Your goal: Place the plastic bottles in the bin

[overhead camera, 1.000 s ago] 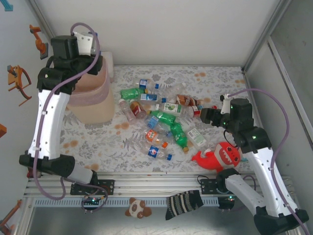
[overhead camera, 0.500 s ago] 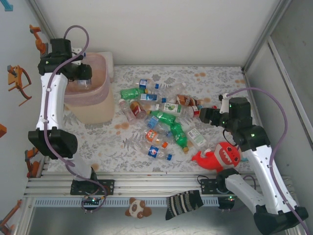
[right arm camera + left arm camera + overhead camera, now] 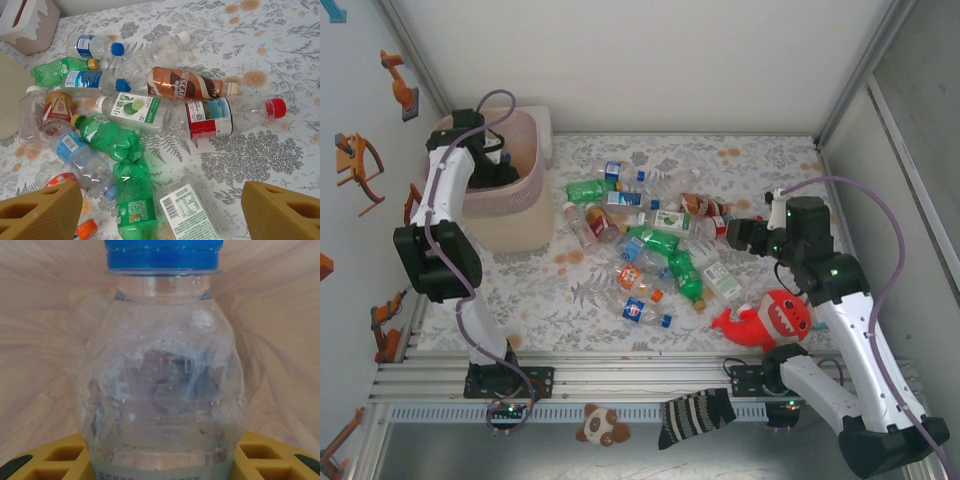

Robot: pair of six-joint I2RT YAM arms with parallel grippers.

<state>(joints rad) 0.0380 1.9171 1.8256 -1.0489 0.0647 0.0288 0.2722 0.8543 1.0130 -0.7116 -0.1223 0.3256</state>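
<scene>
My left gripper (image 3: 496, 166) is down inside the pale-pink bin (image 3: 534, 176), shut on a clear bottle (image 3: 165, 390) with a blue cap. Its yellow fingers (image 3: 52, 460) flank the bottle's lower body, and the bin's pink inner wall (image 3: 35, 340) lies behind. Several plastic bottles (image 3: 650, 245), clear and green, lie heaped in the middle of the table. My right gripper (image 3: 740, 236) hovers open at the heap's right edge. Between its fingers lie a green bottle (image 3: 131, 197) and a flattened clear bottle with a white label (image 3: 189, 212). A red-capped bottle (image 3: 225, 116) lies just beyond.
A red plush toy (image 3: 770, 318) lies near my right arm's base. A small white box (image 3: 29, 21) stands behind the bin. Side walls close in the table on the left and right. A sock (image 3: 695, 415) and a small plush (image 3: 601, 425) lie on the front rail.
My left arm has swung from above the bin down into its mouth, carrying the bottle. The right arm has barely moved.
</scene>
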